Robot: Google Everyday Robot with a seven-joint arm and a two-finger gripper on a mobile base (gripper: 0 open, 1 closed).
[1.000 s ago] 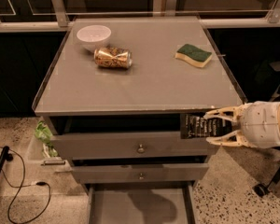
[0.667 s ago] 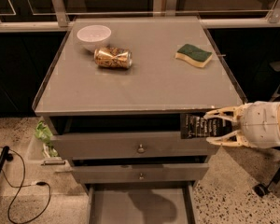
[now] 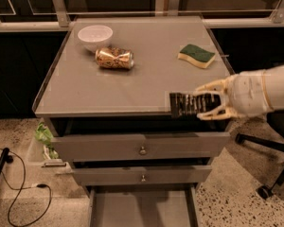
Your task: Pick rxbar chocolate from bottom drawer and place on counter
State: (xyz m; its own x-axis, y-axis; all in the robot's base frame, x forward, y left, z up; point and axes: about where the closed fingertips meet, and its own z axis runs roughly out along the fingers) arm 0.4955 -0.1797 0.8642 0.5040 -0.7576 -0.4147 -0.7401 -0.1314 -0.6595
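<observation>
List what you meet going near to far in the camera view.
Bottom drawer → two knobbed drawers → rxbar, held in the gripper at the counter's front edge → can → bowl. Sponge left out: roughly level with the can.

White, rounded arm (image 3: 267, 91); its hand (image 3: 202, 103), at right, has 2 cream fingers (image 3: 212, 85).

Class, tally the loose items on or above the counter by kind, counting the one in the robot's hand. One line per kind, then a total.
white bowl: 1
drink can: 1
sponge: 1
rxbar chocolate: 1, gripped by the hand at the front right edge of the counter
Total: 4
</observation>
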